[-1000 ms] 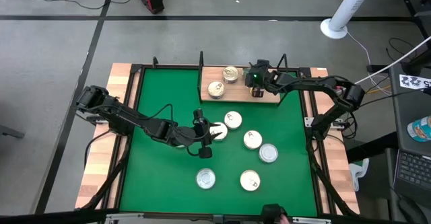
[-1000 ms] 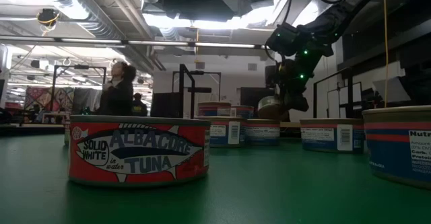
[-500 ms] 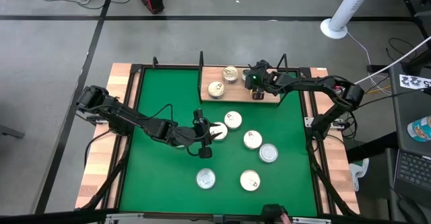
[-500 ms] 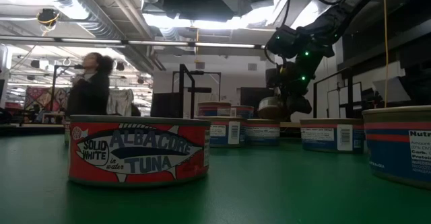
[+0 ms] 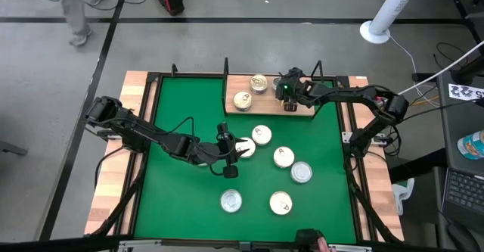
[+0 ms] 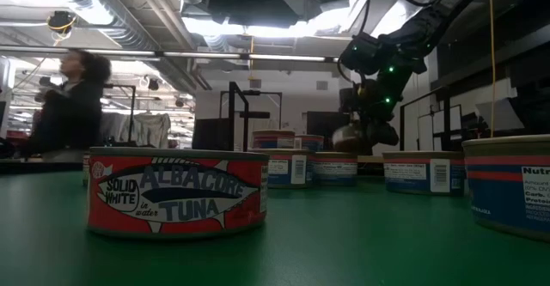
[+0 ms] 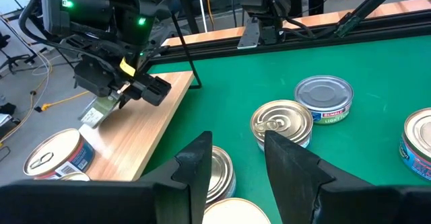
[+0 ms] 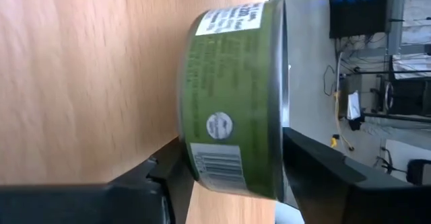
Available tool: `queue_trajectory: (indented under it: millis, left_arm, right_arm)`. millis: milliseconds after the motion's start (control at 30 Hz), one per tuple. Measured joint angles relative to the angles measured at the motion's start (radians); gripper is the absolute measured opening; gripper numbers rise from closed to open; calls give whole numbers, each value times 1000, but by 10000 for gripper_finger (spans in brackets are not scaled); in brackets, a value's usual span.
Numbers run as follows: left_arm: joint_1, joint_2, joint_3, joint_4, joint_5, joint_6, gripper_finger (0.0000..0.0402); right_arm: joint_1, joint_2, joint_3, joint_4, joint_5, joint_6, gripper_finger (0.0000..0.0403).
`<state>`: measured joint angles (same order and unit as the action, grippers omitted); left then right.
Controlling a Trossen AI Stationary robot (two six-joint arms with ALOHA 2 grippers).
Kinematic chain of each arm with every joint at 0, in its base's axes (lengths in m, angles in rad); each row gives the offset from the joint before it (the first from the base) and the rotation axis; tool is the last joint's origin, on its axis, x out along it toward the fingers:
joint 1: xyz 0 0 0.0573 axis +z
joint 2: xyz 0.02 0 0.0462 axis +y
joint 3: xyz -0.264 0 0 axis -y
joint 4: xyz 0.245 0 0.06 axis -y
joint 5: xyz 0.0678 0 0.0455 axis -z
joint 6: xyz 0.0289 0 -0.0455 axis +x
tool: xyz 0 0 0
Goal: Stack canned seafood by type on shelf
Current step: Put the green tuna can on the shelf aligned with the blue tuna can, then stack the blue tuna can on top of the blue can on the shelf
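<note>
The green felt-like table (image 5: 181,108) fills the centre of the high view, edged with pale wooden planks on a grey concrete floor. At its upper centre lies the shelf (image 5: 302,110), a smooth light-wood board with thin black wire posts, carrying two gold-topped tins. Six flat round tins lie scattered at lower centre; the nearest tin (image 6: 176,191) in the low view reads "SOLID WHITE ALBACORE TUNA" on a red label. The right gripper (image 5: 288,101) straddles a green-labelled tin (image 8: 232,103) on the shelf, fingers loosened. The left gripper (image 5: 229,149) is at mid-table beside a cream-topped tin (image 5: 243,147), fingers parted, grasping nothing.
</note>
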<state>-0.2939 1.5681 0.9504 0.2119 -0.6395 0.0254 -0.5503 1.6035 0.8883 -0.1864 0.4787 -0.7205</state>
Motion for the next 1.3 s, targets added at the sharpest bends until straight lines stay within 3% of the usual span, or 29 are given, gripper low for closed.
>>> queue_trajectory:
  millis: [400, 667, 800, 967, 1300]
  left_arm:
    - [0, 0, 0, 0, 0, -1, 131]
    - [0, 0, 0, 0, 0, -2, 131]
    - [0, 0, 0, 0, 0, -3, 131]
    - [-1, 0, 0, 0, 36, -4, 131]
    - [-1, 21, 0, -1, 158, -30, 131]
  right_arm:
    - [0, 0, 0, 3, 1, -18, 273]
    - [0, 0, 0, 6, 11, -22, 277]
    - [1, -1, 0, -7, 75, -22, 277]
    - [1, -9, 0, -98, 150, 2, 277]
    - [6, -83, 0, -307, 119, 123, 277]
